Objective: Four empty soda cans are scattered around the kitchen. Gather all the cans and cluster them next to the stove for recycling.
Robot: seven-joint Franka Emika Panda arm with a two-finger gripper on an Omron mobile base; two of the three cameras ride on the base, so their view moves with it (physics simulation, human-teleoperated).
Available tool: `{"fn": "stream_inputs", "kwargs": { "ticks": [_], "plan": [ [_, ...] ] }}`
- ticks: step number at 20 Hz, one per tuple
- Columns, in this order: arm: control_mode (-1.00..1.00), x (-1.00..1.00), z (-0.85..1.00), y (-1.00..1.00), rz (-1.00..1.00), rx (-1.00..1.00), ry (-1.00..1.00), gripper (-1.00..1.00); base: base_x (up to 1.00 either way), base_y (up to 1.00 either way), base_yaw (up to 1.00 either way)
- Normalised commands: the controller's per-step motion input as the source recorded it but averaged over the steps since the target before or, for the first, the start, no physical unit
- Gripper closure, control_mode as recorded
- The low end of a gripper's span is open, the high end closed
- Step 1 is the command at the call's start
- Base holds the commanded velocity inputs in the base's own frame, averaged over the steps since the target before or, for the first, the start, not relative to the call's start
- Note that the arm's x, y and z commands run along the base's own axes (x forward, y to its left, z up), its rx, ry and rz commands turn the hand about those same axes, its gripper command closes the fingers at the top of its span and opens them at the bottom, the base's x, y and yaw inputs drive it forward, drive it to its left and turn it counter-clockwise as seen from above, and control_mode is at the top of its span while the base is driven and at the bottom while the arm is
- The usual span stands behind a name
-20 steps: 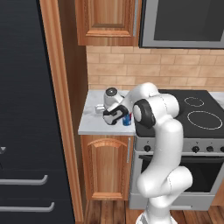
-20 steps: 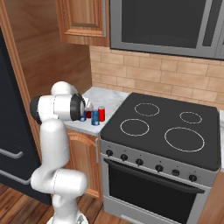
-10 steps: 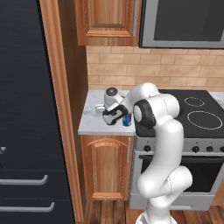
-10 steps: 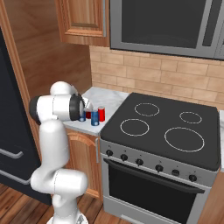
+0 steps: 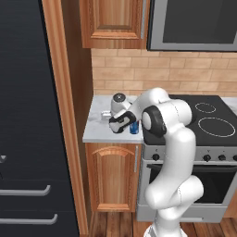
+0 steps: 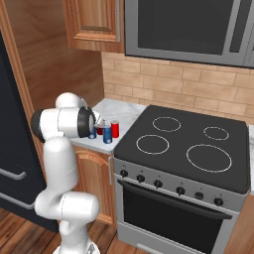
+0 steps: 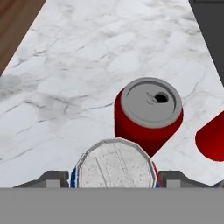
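Set upright on the marble bench [image 7: 87, 57], close by the stove [image 6: 183, 144] for the recycling cluster: blue can [image 7: 114, 168] between the tips of the gripper [image 7: 114, 179], red can [image 7: 148, 111] just beyond it. Cannot tell whether clamped or released. Red can's mouth dark, contents hidden.

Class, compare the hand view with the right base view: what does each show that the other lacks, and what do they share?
Hand view alone: the pull-tab opening in the red can's silver lid, and the fingers flanking a blue can's top. Right base view alone: the stove with its white rings, oven knobs, the microwave and the arm. Both: cans standing on the marble counter beside the stove.
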Motion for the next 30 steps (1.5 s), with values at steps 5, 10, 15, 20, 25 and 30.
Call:
{"fn": "stream_inputs", "kwargs": {
  "ticks": [5, 10, 15, 20, 25, 30],
  "plan": [
    [-1.00, -0.09, 0.00, -0.06, -0.02, 0.00, -0.03, -1.00, 0.00, 0.00, 0.00],
    [-1.00, -0.10, 0.00, -0.06, -0.02, 0.00, -0.02, -1.00, 0.00, 0.00, 0.00],
    [-1.00, -0.09, 0.11, -0.06, -0.01, 0.00, -0.01, -1.00, 0.00, 0.00, 0.00],
    [-1.00, -0.20, 0.34, 0.00, 0.00, 0.00, -0.05, -1.00, 0.00, 0.00, 0.00],
    [-1.00, -0.24, 0.43, 0.00, 0.00, 0.00, -0.05, -1.00, 0.00, 0.00, 0.00],
    [-1.00, -0.36, 0.41, -0.01, 0.00, 0.00, 0.00, -1.00, 0.00, 0.00, 0.00]
  ]
}}
